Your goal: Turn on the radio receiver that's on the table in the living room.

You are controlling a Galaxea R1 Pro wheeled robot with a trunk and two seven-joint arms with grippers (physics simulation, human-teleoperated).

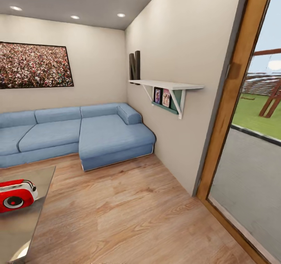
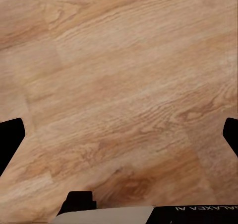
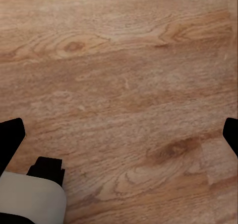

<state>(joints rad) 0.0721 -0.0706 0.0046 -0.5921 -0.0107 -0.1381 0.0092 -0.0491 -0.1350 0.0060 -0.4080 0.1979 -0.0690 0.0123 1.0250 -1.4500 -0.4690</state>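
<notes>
Both wrist cameras look straight down at wood floor (image 2: 124,85). My left gripper (image 2: 119,134) has its fingers spread wide, tips at the frame edges, nothing between them; the right gripper (image 3: 119,134) is spread the same way. From the head, the radio (image 1: 15,195) sits on the table (image 1: 27,225) at lower left, well apart from both grippers. Beyond it, the blue sofa (image 1: 78,133), then the wall shelf (image 1: 168,86).
</notes>
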